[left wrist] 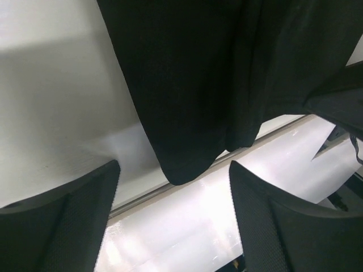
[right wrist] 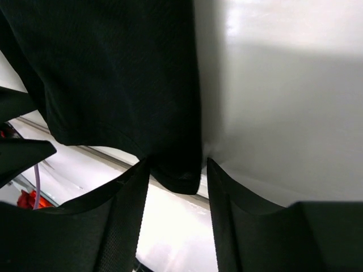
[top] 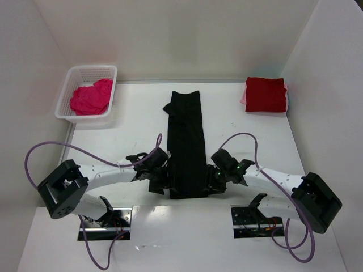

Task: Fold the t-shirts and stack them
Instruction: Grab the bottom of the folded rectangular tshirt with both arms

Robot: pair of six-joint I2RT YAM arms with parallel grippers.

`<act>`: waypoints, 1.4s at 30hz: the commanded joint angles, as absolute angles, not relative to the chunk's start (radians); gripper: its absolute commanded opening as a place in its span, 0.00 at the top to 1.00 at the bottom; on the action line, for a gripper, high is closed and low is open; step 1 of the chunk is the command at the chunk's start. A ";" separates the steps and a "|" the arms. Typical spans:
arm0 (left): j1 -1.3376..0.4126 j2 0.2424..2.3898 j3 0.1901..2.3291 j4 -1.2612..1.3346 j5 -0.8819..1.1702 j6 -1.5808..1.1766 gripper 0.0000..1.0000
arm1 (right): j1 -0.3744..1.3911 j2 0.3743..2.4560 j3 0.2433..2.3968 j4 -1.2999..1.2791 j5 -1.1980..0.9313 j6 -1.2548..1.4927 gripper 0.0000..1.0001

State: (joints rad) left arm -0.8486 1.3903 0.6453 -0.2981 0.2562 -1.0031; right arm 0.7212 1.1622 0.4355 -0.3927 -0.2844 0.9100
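Observation:
The black t-shirt [top: 186, 144] lies as a long narrow strip down the middle of the table. My left gripper [top: 161, 181] is at its near left corner and my right gripper [top: 212, 180] at its near right corner. In the left wrist view the left gripper [left wrist: 174, 173] is wide open, with the shirt's corner [left wrist: 181, 164] just ahead of the fingers [left wrist: 68, 226]. In the right wrist view the right gripper [right wrist: 177, 167] is open more narrowly, with the shirt's corner [right wrist: 178, 175] between its fingertips. The dark red t-shirt [top: 265, 94] lies folded at the back right. The magenta-pink t-shirt [top: 91, 97] is crumpled in the basket.
The white mesh basket [top: 93, 68] stands at the back left. White walls close in the table on three sides. Two metal base plates [top: 108, 222] sit at the near edge, with purple cables looping from both arms.

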 commanded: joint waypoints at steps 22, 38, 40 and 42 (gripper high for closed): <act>-0.879 1.488 0.612 -0.192 0.319 -1.020 0.84 | 0.756 1.169 0.442 -0.365 -0.252 0.973 0.94; -0.910 1.214 0.692 -0.388 0.207 -1.055 1.00 | 0.776 1.062 0.664 -0.543 -0.252 0.943 1.00; -0.910 1.189 0.705 -0.414 0.184 -1.055 1.00 | 0.776 1.062 0.712 -0.552 -0.239 0.930 1.00; -0.910 1.164 0.724 -0.442 0.157 -1.055 1.00 | 0.776 1.062 0.753 -0.552 -0.207 0.916 1.00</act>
State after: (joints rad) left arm -0.9054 1.1980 0.6773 -0.3721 0.2024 -1.0298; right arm 0.7658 1.0855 0.6720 -0.5091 -0.2531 0.9428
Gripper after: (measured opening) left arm 0.011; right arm 0.008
